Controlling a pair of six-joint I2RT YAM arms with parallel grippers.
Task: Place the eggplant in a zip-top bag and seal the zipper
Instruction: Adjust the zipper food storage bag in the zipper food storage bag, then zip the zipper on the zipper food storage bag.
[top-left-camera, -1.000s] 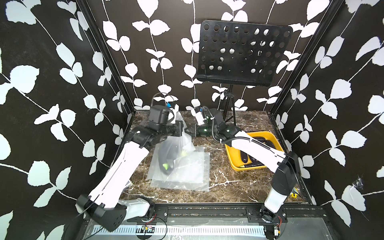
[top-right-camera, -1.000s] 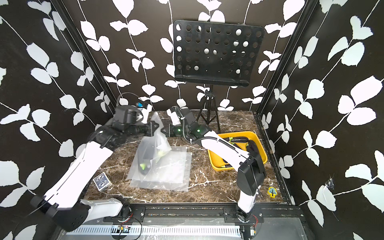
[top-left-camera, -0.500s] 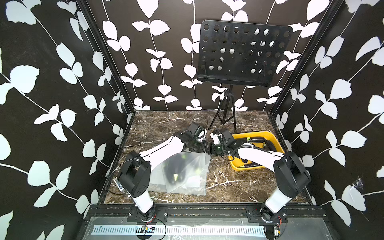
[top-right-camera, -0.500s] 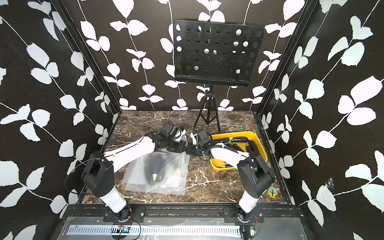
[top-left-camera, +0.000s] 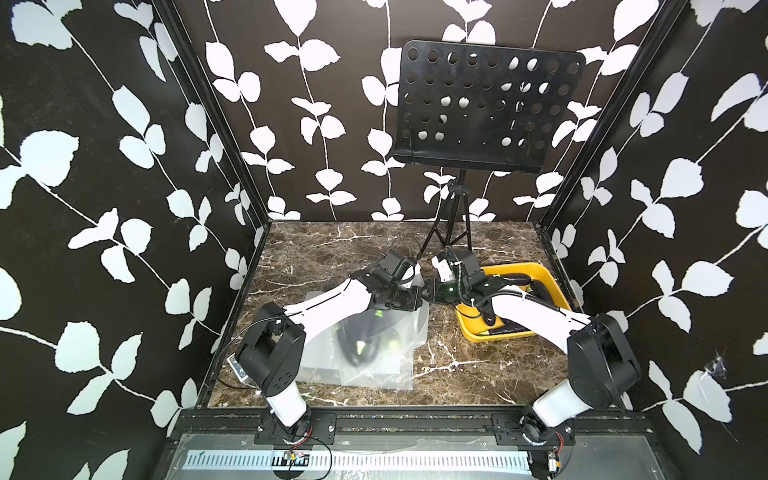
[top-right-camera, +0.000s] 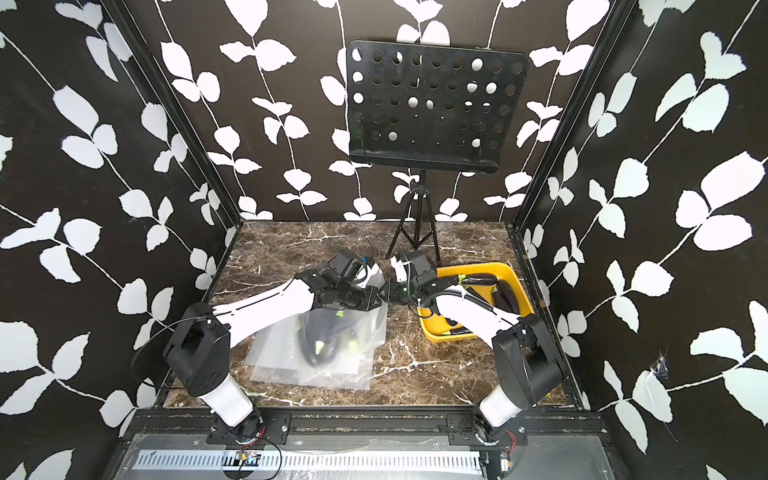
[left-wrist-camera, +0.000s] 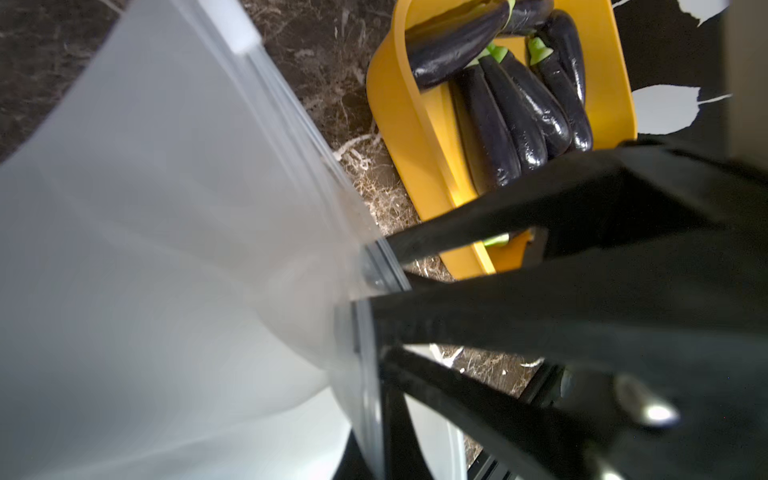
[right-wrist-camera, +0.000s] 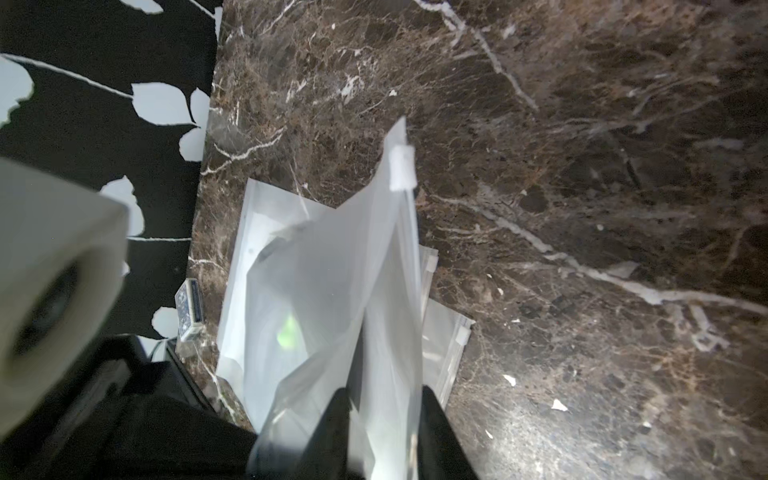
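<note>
Right now my left gripper (left-wrist-camera: 376, 274) is clamped on the zipper edge of the zip-top bag (top-left-camera: 401, 332), holding that corner up off the marble table (top-left-camera: 457, 370). My right gripper (right-wrist-camera: 384, 411) straddles the same edge with its jaws apart, and the film between them is unpinched. The eggplant (top-left-camera: 353, 340) lies inside the bag, on a stack of spare bags (top-left-camera: 374, 380). The white slider (right-wrist-camera: 402, 168) sits at the zipper's far end. More eggplants (left-wrist-camera: 498, 124) fill the yellow tray (left-wrist-camera: 392, 124) near my right arm.
</note>
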